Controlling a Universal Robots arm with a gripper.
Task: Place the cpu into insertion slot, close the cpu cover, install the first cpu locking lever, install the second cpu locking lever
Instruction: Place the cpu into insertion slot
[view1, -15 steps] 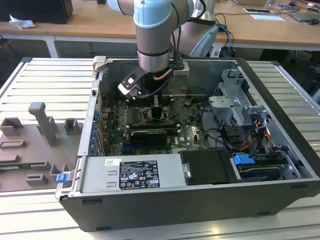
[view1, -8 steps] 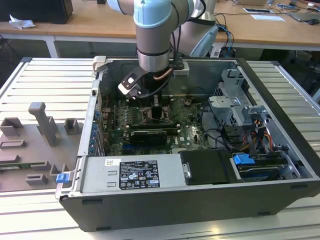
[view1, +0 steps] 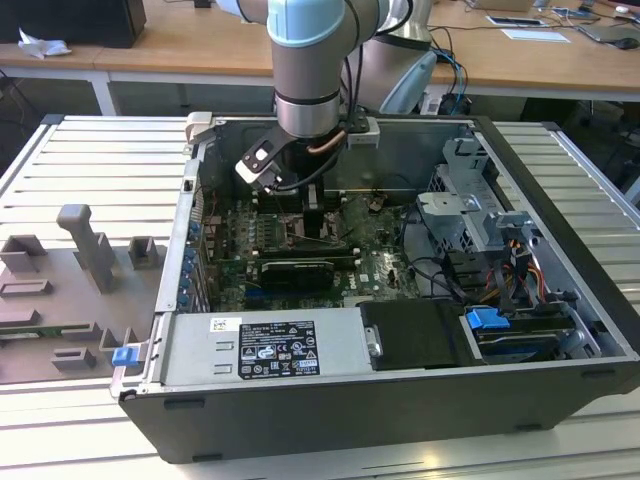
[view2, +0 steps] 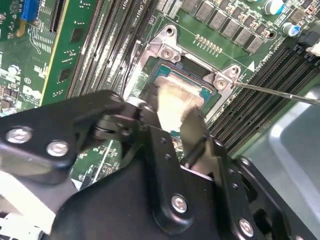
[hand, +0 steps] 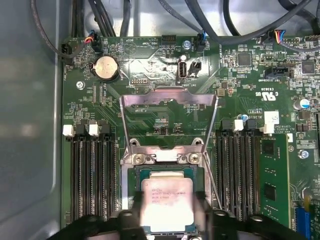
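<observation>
The arm reaches down into the open computer case (view1: 300, 430) lying in the middle of the slatted bench (view1: 80, 160). Its gripper (view2: 172, 107) has the fingers (view2: 192, 125) nearly fully open, on either side of the cpu (hand: 167, 200). The chip sits low in the insertion slot (hand: 126, 180), silvery face up. The cpu cover (hand: 170, 97) stands swung open beyond the slot, memory slots (hand: 92, 175) on both sides.

Black label (view1: 275, 350), lower centre of exterior view, on silver metal box (view1: 190, 352): white print and symbols, too small to read. First wrist view: faint print lines on cpu (hand: 166, 199), white lettering on green circuit board (hand: 85, 112); none clearly legible.
</observation>
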